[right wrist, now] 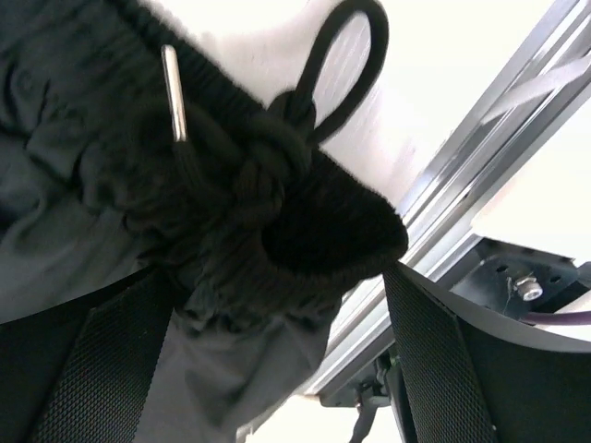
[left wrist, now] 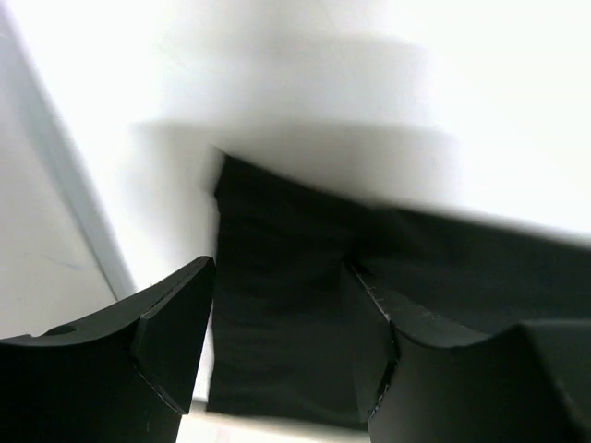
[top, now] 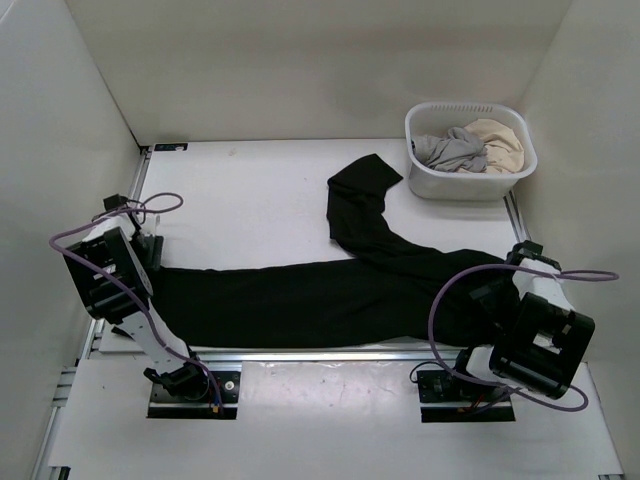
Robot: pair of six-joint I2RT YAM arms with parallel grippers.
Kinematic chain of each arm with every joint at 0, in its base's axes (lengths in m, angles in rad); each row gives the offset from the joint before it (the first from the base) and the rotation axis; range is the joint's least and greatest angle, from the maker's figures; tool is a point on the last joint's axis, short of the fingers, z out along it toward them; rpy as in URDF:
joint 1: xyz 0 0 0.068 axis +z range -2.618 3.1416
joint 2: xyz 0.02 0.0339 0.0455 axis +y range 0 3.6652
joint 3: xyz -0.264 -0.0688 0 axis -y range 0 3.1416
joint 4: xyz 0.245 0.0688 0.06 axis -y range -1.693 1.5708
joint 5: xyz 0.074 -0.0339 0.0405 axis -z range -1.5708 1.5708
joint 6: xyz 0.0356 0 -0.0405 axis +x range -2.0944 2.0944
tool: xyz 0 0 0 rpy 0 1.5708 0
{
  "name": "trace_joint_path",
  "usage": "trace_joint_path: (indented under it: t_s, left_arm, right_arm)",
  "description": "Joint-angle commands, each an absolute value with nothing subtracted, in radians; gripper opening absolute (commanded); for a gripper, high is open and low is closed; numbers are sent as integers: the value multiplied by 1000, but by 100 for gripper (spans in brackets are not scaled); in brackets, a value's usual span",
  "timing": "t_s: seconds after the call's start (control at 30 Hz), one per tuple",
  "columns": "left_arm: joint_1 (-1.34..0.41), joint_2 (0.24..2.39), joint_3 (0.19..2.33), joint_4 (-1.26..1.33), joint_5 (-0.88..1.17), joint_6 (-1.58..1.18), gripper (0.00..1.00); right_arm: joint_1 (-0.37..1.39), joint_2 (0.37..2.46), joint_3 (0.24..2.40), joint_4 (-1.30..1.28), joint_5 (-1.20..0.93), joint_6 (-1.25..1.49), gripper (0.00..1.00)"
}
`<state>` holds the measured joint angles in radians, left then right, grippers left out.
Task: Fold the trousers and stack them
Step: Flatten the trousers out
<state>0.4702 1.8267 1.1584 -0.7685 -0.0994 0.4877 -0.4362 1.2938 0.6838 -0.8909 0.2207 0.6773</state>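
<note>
The black trousers [top: 330, 295] lie spread on the white table. One leg runs along the near edge from left to right, and the other bends up toward the back [top: 362, 185]. My left gripper [top: 152, 252] is at the left leg end; in the left wrist view the gripper [left wrist: 277, 341] is open, with the flat hem [left wrist: 277, 277] below and between its fingers. My right gripper [top: 485, 300] is at the waist end. In the right wrist view the right gripper [right wrist: 268, 369] stands wide open around the ribbed waistband [right wrist: 314, 231] and knotted drawstring [right wrist: 342, 55], without pinching it.
A white basket [top: 470, 182] at the back right holds a grey garment [top: 450, 150] and a beige garment [top: 500, 140]. An aluminium rail [top: 330, 352] runs along the table's near edge, just beyond the arm bases. White walls enclose the left, back and right.
</note>
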Motion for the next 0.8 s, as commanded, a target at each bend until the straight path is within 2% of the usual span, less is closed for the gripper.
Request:
trace_joint_path:
  t_s: [0.0,0.23,0.3,0.37,0.4,0.43,0.47,0.5,0.53,0.57,0.6,0.67,0.7,0.77]
  left_arm:
    - [476,1825,1221,-660,-118,391,68]
    - [476,1746,1226,-747,26,391,76]
    - [476,1717,1354,-882,116,391,76]
    - [459,1707,1543,-946,308,377,76]
    - [439,1707,1612,-977,358,377,73]
    - [402,1726,1678,-991,409,368,73]
    - [293,1755,1822,-1009,410,368,73]
    - [225,1849,1901,-1035,410,368,74]
    - [156,1912,1986,-1104,375,389,82]
    - [14,1978,2149,-1138,353,402,87]
    - [-53,2116,2228,-1166,329,416,90]
    - [-220,2231,2346,-1174,258,455,99]
    - [-265,2314,2408,-1149,241,471,100]
    - [-339,2355,2398,-1057,227,482,100]
  right_arm:
    - [-436,1331,699,-850,299,686,96]
    - [-425,1310,797,-894,307,606,96]
    - [-425,1275,850,-971,333,606,96]
    - [-425,1229,874,-1021,344,606,96]
    - [-425,1212,890,-1022,325,606,96]
    - [-425,1203,899,-1035,307,606,96]
    - [-413,1203,910,-1045,295,606,96]
    - [-413,1203,919,-1045,264,606,96]
    - [-402,1203,945,-1045,249,615,96]
    - [-402,1215,963,-1045,236,615,96]
    - [-402,1215,986,-1045,236,624,96]
    - [-393,1251,1072,-1034,250,624,96]
    - [-393,1268,1101,-1034,270,624,96]
    - [-393,1334,1156,-1023,302,614,96]
